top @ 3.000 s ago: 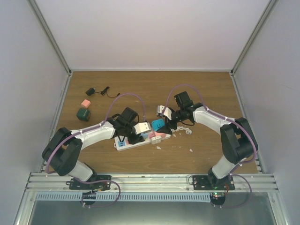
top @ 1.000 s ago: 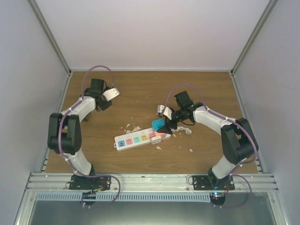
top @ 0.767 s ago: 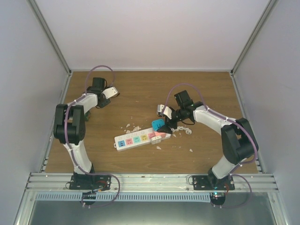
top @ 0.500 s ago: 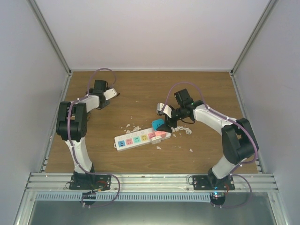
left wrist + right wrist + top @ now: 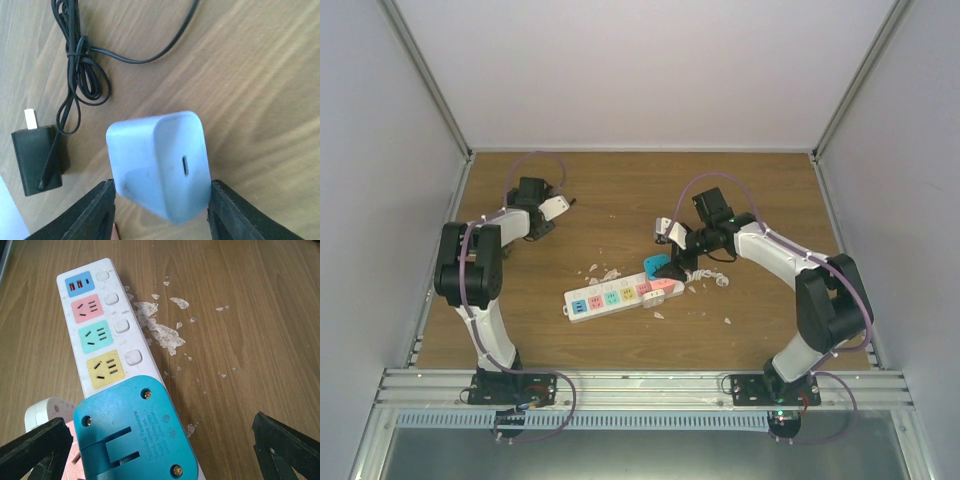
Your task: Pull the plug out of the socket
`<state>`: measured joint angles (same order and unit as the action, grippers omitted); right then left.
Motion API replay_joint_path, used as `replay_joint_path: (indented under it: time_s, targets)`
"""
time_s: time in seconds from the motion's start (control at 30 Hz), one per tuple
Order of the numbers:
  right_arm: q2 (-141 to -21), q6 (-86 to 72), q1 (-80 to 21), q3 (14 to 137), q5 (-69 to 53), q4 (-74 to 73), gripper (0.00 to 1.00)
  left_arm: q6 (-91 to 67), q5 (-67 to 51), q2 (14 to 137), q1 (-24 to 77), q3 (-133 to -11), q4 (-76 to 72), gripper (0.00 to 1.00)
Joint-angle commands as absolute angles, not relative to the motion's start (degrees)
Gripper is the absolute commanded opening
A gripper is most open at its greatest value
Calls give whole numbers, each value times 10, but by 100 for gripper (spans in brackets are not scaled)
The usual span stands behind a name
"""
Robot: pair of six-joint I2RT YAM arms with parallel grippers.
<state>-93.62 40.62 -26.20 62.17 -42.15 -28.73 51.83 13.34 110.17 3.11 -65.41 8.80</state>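
Socket [image 5: 100,325] lay beneath right gripper [image 5: 160,445], jaws spread wide, teal plug [image 5: 130,435] between them; left gripper [image 5: 160,205] flanked pale charger [image 5: 155,160], grip unclear.

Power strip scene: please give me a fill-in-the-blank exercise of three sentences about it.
1. The right gripper is ___, with a teal plug between its fingers.
2. On the power strip, the USB ports sit in the ___ face.
3. In the left wrist view, the charger lying beside its coiled cable is ___.
Missing words: open; blue; black.
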Motion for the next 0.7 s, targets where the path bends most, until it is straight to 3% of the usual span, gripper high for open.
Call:
replay_joint_path:
  time_s: [0.0, 0.27, 0.47, 0.67]
  targets:
    - [-913, 403, -263, 638, -431, -296, 99, 495, 74, 1046, 29, -649, 144, 58]
    - [-899, 405, -253, 643, -437, -306, 100, 456, -20, 983, 29, -703, 245, 99]
    - [-888, 413, -236, 638, -443, -314, 100, 411, -127, 940, 31, -758, 319, 99]
    - [-874, 423, -211, 624, -457, -324, 100, 320, -174, 866, 37, -766, 284, 99]
